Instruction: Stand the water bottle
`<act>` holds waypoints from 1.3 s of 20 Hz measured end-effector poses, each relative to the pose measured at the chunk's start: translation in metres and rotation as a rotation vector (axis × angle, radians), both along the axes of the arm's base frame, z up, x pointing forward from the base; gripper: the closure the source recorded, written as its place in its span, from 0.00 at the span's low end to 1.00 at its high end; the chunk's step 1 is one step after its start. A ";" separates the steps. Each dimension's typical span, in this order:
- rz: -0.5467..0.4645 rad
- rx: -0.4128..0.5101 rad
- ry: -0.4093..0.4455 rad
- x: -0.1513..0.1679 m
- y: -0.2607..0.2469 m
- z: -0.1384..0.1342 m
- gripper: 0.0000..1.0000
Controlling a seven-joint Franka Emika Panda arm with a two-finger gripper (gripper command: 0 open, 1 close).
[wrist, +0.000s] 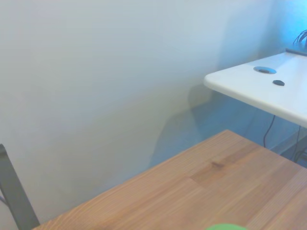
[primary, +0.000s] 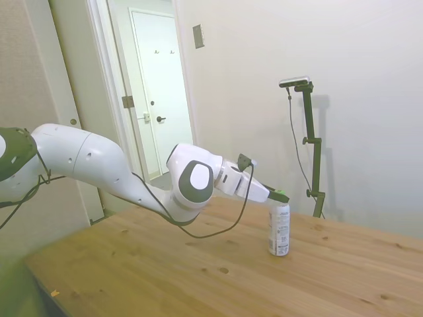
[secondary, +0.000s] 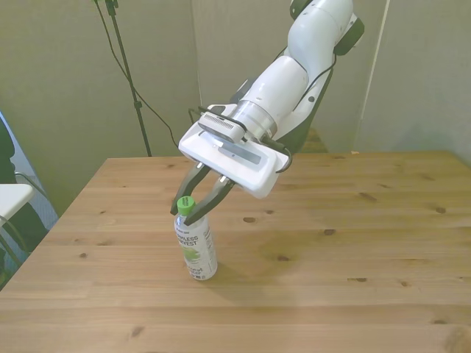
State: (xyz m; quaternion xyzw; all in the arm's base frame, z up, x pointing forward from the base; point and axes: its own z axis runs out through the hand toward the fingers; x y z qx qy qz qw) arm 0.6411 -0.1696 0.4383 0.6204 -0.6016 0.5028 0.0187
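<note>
Bottle and gripper: the water bottle (secondary: pixel 196 246) stands upright on the wooden table (secondary: pixel 353 243), toward the front view's left, its green cap (secondary: pixel 185 204) between the dark fingers (secondary: pixel 208 200) of the gripper (secondary: pixel 193 206), which close on the cap from the side, slanting slightly down.
Hard to see: the wrist view catches only a green sliver of the cap (wrist: pixel 225 226); a white desk (wrist: pixel 268 91) beyond is cut off.
Bottle's look: small, clear plastic, white printed label with dark grey lettering.
</note>
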 end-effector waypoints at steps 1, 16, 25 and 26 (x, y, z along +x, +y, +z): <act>0.000 0.000 0.002 0.000 0.000 0.000 0.00; 0.098 0.091 0.176 -0.035 -0.009 0.052 0.00; 0.270 0.285 0.477 -0.075 -0.013 0.080 0.00; 0.294 0.297 0.517 -0.076 -0.010 0.077 0.00</act>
